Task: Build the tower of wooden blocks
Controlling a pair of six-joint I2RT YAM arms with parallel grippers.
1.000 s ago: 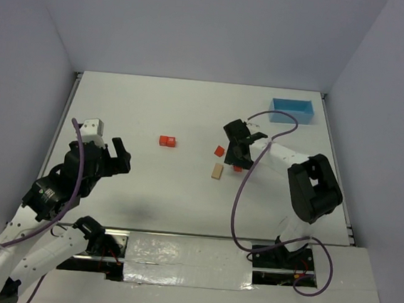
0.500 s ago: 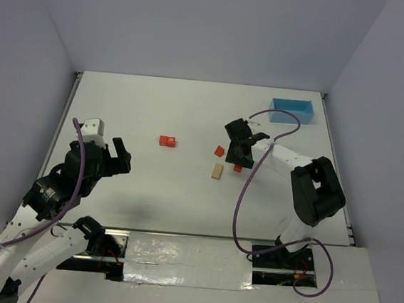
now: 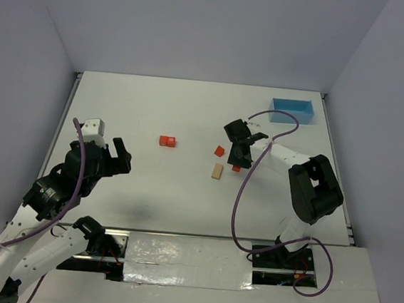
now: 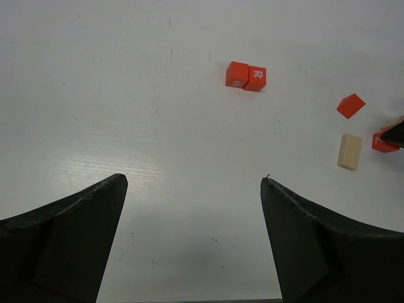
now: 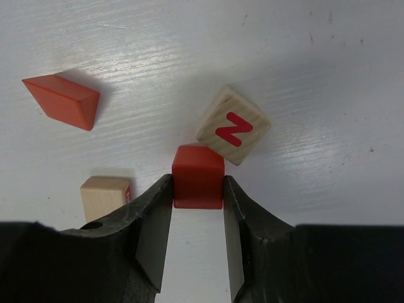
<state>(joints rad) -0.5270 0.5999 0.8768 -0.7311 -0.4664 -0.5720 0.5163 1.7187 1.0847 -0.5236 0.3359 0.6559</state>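
Closing over the last second, the right gripper (image 3: 237,161) has drawn its fingers (image 5: 151,221) in from a wider gap. They now press on both side faces of a red cube (image 5: 198,176). The left arm has not shifted.

At the left of the white worktop (image 3: 156,104) we see the left gripper (image 3: 115,156) hanging above bare surface, its fingers (image 4: 63,240) spread wide with nothing between them. Its wrist camera looks past them to the loose pieces of the wood block tower (image 4: 350,105). They all lie in a single layer near the middle of the worktop.

Furthest left among them is a pair of red cubes (image 3: 167,141) touching side by side, one showing a white R in the left wrist view. Well apart to their right come a red wedge (image 3: 219,151) and, nearer the arms, a tan block (image 3: 216,171) lying on a long face.

Just beside these sits the red cube, clamped between the right fingers and, as far as we can tell, resting on the worktop. In the right wrist view a tan cube with a red N (image 5: 233,125) stands corner-on at the red cube's far edge. We cannot tell whether the two touch. In that same view the wedge lies off to the upper left.

At the far right, near the back corner, a light blue tray (image 3: 292,110) sits well apart from the blocks.
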